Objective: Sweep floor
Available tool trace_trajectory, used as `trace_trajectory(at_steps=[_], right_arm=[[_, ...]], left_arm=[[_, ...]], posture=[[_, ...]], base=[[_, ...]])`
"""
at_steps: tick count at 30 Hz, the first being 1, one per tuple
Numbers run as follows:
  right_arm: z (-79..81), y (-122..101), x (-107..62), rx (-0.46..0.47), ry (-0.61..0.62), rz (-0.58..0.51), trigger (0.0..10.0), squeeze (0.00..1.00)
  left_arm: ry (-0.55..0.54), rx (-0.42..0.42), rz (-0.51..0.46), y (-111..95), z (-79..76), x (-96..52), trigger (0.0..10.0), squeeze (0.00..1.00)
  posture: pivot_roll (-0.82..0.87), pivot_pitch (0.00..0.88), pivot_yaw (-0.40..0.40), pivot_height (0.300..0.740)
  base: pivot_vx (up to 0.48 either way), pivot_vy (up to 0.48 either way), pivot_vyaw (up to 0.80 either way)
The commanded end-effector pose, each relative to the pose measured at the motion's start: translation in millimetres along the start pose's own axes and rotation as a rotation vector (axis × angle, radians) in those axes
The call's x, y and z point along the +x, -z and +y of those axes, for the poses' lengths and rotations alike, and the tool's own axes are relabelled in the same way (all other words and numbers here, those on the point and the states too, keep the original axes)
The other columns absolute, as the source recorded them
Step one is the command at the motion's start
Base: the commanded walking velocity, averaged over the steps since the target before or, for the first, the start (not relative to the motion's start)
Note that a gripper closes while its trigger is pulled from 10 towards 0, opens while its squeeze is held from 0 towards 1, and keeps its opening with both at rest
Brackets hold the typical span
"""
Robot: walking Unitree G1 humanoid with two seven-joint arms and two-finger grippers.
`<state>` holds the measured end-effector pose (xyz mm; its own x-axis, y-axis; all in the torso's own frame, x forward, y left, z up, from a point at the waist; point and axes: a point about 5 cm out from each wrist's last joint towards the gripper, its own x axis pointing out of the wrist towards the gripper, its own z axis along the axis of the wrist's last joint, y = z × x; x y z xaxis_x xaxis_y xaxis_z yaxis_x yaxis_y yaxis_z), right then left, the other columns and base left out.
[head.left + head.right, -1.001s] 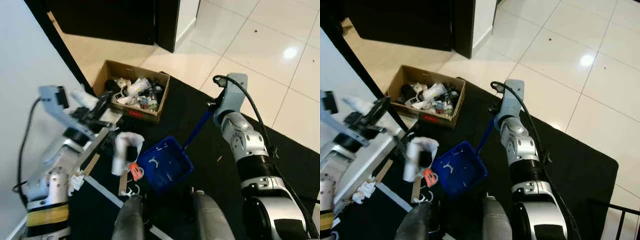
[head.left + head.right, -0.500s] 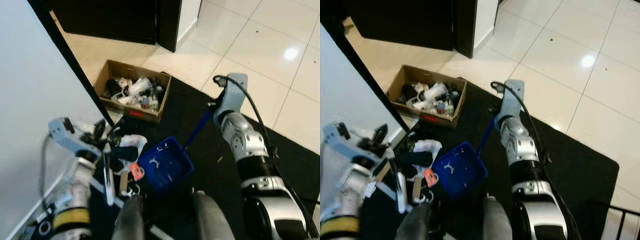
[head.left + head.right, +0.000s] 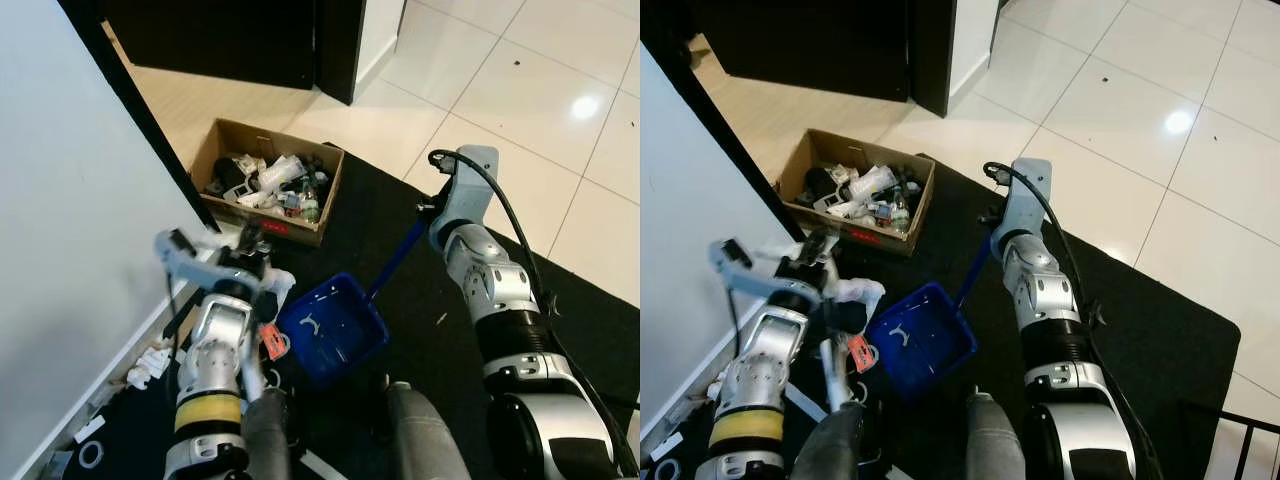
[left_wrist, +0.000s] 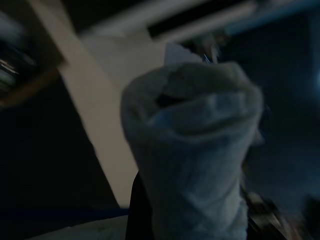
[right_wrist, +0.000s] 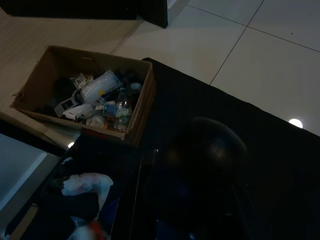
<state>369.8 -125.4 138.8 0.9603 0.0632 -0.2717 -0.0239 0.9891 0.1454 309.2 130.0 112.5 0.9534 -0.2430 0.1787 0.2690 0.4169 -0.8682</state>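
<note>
A blue dustpan (image 3: pixel 331 326) rests on the black mat, its long blue handle (image 3: pixel 396 256) slanting up to my right gripper (image 3: pixel 428 212), which is shut on the handle's top. To the left of the pan lie a white cloth (image 3: pixel 277 284), dark bits and a red tag (image 3: pixel 270 341). My left arm (image 3: pixel 215 335) reaches over this litter, and its gripper (image 3: pixel 247 246) points toward the cardboard box. A pale stick (image 3: pixel 830 372) slants beside the arm. The left wrist view is blurred, with a pale rolled cloth (image 4: pixel 192 150) close up.
An open cardboard box (image 3: pixel 296 232) full of rubbish stands at the mat's far left corner. A white wall (image 3: pixel 70 200) runs along my left, with paper scraps (image 3: pixel 150 360) and a tape roll (image 3: pixel 90 455) at its foot. Shiny tiles (image 3: pixel 500 90) lie beyond the mat (image 3: pixel 420 300).
My left arm swung down from its raised spot by the wall and moved right to the litter beside the dustpan. The right arm and the dustpan stayed put.
</note>
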Motion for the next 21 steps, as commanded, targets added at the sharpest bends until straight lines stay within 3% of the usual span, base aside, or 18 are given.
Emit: trace_trajectory(at_steps=[1, 2, 5, 10, 14, 15, 17, 21], right_arm=[[-2.6, 35.3, -2.0, 0.042, -0.002, 0.148, 10.0, 0.00], [-2.6, 35.3, -2.0, 0.042, -0.002, 0.148, 10.0, 0.00], [-4.1, 36.3, -1.9, 0.039, 0.000, 0.150, 10.0, 0.00], [-3.6, 35.9, -1.5, 0.039, 0.001, 0.148, 10.0, 0.00], [-3.4, 35.8, -1.2, 0.043, 0.001, 0.146, 10.0, 0.00], [-3.3, 36.8, -1.3, 0.044, 0.001, 0.147, 10.0, 0.00], [-3.2, 37.8, -1.4, 0.046, 0.000, 0.149, 10.0, 0.00], [-2.7, 39.4, -1.4, 0.047, -0.003, 0.152, 10.0, 0.00]], left_arm=[[0.019, -0.258, -0.013, 47.9, -15.5, -3.2, 10.0, 0.00], [0.019, -0.258, -0.013, 47.9, -15.5, -3.2, 10.0, 0.00], [0.084, -0.302, -0.038, 42.8, -34.3, 7.8, 10.0, 0.00], [0.170, -0.294, -0.052, 30.8, -56.6, 13.0, 10.0, 0.00], [0.307, 0.010, -0.018, -1.7, -70.0, 7.7, 10.0, 0.00], [0.310, 0.196, -0.012, -24.0, -64.1, 1.3, 10.0, 0.00], [0.294, 0.388, -0.004, -47.3, -55.3, -6.7, 10.0, 0.00], [0.216, 0.597, 0.003, -79.4, -39.3, -21.0, 10.0, 0.00]], posture=[[-0.08, 0.303, -0.023, 0.740], [-0.08, 0.303, -0.023, 0.740], [-0.08, 0.297, -0.025, 0.740], [-0.07, 0.292, -0.020, 0.740], [-0.05, 0.290, -0.011, 0.740], [-0.04, 0.289, -0.009, 0.740], [-0.04, 0.289, -0.009, 0.740], [-0.04, 0.289, -0.009, 0.740]], base=[[0.000, 0.000, 0.00], [0.000, 0.000, 0.00], [0.000, 0.000, 0.00], [0.000, 0.000, 0.00], [0.000, 0.000, 0.00], [0.000, 0.000, 0.00], [0.000, 0.000, 0.00], [0.000, 0.000, 0.00]])
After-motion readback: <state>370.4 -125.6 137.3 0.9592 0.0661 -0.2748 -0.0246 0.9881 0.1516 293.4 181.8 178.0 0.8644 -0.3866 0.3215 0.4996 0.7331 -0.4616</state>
